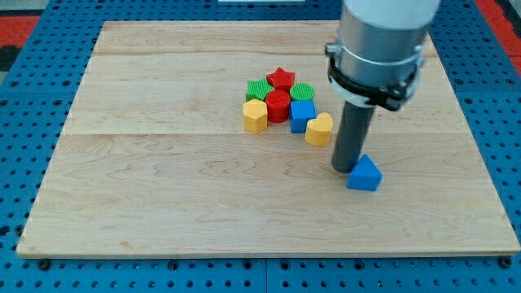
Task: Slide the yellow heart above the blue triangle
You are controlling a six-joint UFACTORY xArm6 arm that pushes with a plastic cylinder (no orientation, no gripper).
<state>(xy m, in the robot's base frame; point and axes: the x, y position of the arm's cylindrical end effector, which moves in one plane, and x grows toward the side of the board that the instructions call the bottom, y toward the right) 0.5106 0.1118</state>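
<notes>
The yellow heart [319,129] lies on the wooden board, touching the right side of the blue cube [302,115]. The blue triangle [365,172] sits below and to the right of the heart, with a gap between them. My tip [343,168] stands on the board just left of the blue triangle, touching or nearly touching it, and below-right of the yellow heart.
A cluster sits left of the heart: a red star [281,78], a green block [259,89], a green round block [302,92], a red cylinder [278,106] and a yellow block [255,115]. The board's edge [269,254] meets a blue pegboard.
</notes>
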